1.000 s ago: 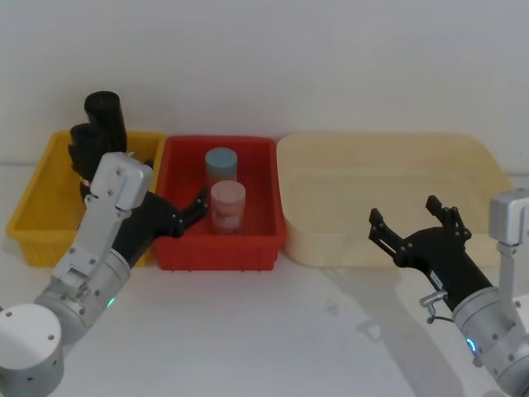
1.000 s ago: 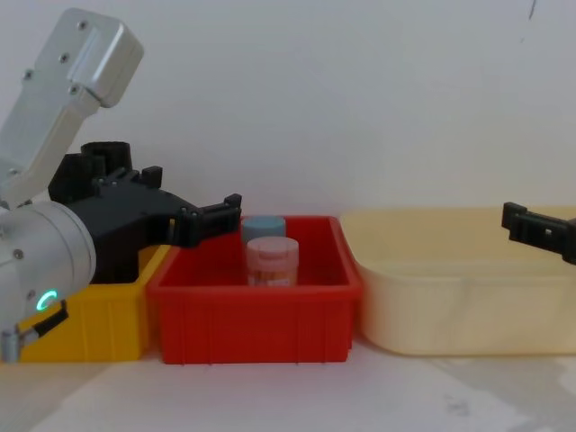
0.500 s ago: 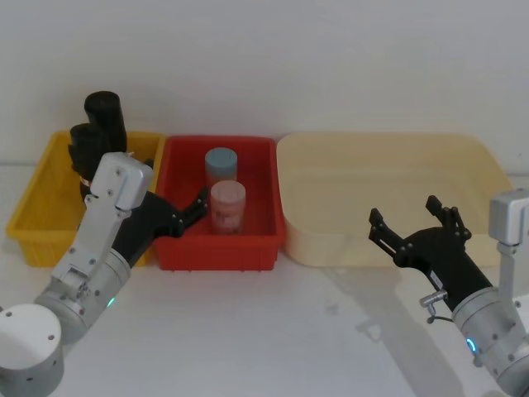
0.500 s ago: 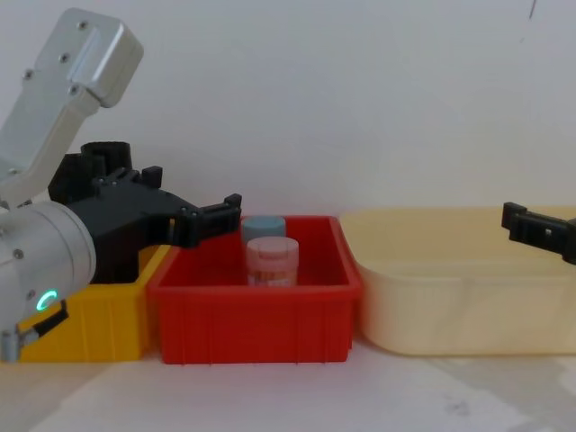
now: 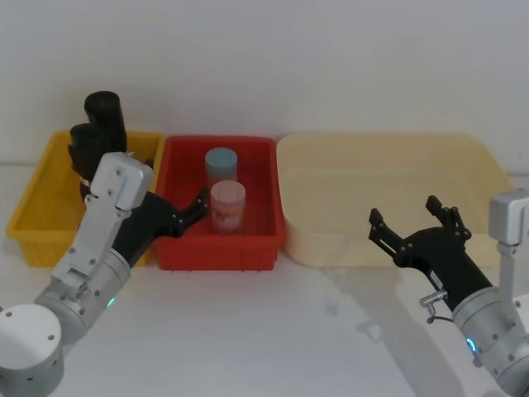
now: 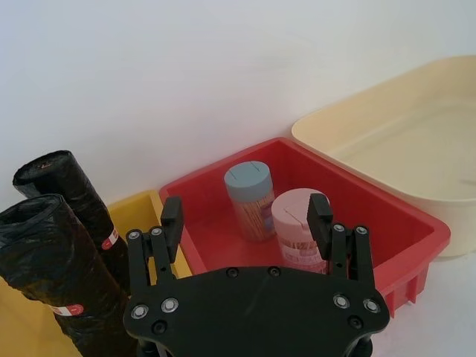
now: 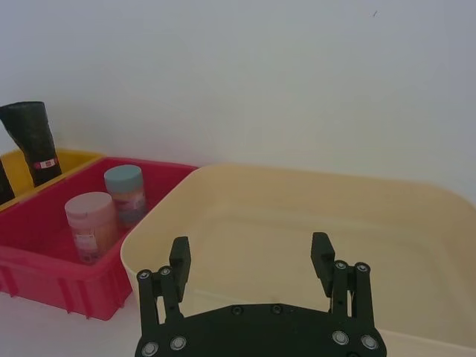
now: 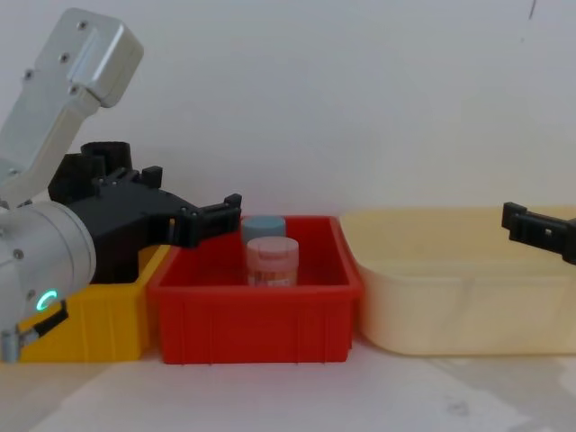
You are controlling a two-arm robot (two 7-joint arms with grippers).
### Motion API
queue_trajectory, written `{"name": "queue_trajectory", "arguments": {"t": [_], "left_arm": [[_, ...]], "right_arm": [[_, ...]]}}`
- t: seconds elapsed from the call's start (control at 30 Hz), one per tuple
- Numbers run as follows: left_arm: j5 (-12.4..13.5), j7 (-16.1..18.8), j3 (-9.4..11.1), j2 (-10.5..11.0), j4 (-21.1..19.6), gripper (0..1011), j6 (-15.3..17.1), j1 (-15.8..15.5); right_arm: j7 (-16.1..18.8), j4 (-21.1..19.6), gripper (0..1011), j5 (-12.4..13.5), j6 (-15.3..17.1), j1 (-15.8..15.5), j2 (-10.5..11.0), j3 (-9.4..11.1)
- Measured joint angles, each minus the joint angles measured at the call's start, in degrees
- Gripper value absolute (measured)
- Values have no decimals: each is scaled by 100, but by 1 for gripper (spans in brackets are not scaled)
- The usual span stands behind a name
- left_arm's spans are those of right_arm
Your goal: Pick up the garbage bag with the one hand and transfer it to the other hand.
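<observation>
Two black garbage bag rolls stand upright in the yellow bin (image 5: 33, 217) at the far left, one roll (image 5: 104, 112) behind the other (image 5: 86, 147). In the left wrist view the near roll (image 6: 46, 256) and the far roll (image 6: 61, 181) each show a red-and-white label band. My left gripper (image 5: 188, 212), on the green-ringed arm, hovers open and holds nothing over the edge between the yellow and red bins, to the right of the rolls and apart from them (image 6: 245, 216) (image 8: 193, 211). My right gripper (image 5: 407, 218), on the blue-ringed arm, is open in front of the cream tub (image 7: 251, 254).
A red bin (image 5: 219, 252) in the middle holds a blue-lidded jar (image 5: 221, 163) and a pink-lidded jar (image 5: 227, 203). A large cream tub (image 5: 388, 165) stands to its right. A white wall rises right behind the bins. Bare white table lies in front of them.
</observation>
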Motion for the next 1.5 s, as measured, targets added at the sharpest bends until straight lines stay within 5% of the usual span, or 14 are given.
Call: {"name": "queue_trajectory", "arguments": {"t": [1.5], "left_arm": [[0, 0, 0, 0, 0, 1001, 0, 0]], "right_arm": [[0, 0, 1000, 0, 0, 0, 0, 0]]}}
